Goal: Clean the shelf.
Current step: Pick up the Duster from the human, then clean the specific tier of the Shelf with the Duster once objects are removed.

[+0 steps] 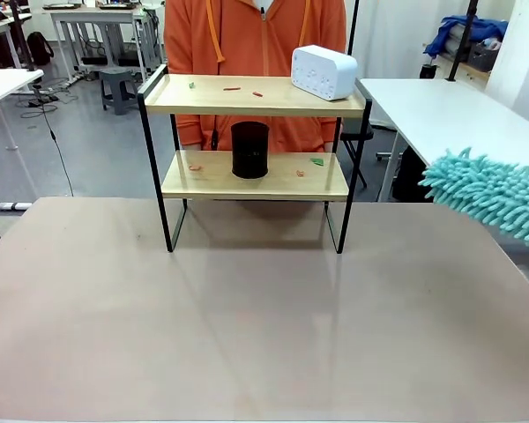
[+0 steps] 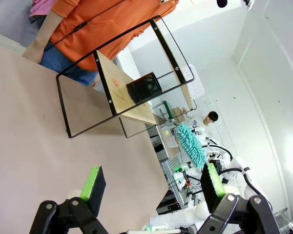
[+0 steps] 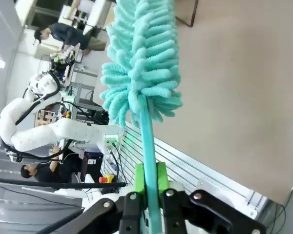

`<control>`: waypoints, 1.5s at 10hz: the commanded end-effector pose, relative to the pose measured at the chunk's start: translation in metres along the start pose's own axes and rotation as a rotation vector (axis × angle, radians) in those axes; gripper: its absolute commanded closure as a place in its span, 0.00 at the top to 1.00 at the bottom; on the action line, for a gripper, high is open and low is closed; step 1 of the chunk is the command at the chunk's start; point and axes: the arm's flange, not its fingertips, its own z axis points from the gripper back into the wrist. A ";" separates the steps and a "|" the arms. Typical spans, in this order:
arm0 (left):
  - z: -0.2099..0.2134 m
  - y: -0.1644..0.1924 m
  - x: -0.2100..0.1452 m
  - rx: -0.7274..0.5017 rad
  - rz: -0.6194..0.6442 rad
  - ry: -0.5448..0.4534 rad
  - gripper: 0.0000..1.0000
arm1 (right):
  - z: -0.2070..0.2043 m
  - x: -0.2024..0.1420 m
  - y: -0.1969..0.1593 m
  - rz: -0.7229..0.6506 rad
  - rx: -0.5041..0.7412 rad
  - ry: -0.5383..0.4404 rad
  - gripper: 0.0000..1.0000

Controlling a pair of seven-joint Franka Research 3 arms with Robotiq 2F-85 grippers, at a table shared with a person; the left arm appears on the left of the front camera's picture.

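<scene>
The shelf stands at the far middle of the table, two light wooden boards in a black frame. Small red and green scraps lie on both boards. A white box sits on the top board at the right, and a black mesh cup on the lower board. At the right edge a teal fluffy duster hovers above the table. My right gripper is shut on the duster's teal handle. My left gripper hangs open over the table, with the shelf well ahead of it.
A person in an orange hoodie stands right behind the shelf. A white table stands at the right rear. The broad table surface in front of the shelf is bare.
</scene>
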 end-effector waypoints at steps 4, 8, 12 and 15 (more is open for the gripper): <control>-0.001 -0.003 -0.003 -0.014 -0.018 -0.003 1.00 | 0.006 0.009 0.010 0.014 -0.007 -0.036 0.00; -0.001 -0.003 -0.003 -0.014 -0.018 -0.003 1.00 | 0.006 0.009 0.010 0.014 -0.007 -0.036 0.00; -0.001 -0.003 -0.003 -0.014 -0.018 -0.003 1.00 | 0.006 0.009 0.010 0.014 -0.007 -0.036 0.00; -0.001 -0.003 -0.003 -0.014 -0.018 -0.003 1.00 | 0.006 0.009 0.010 0.014 -0.007 -0.036 0.00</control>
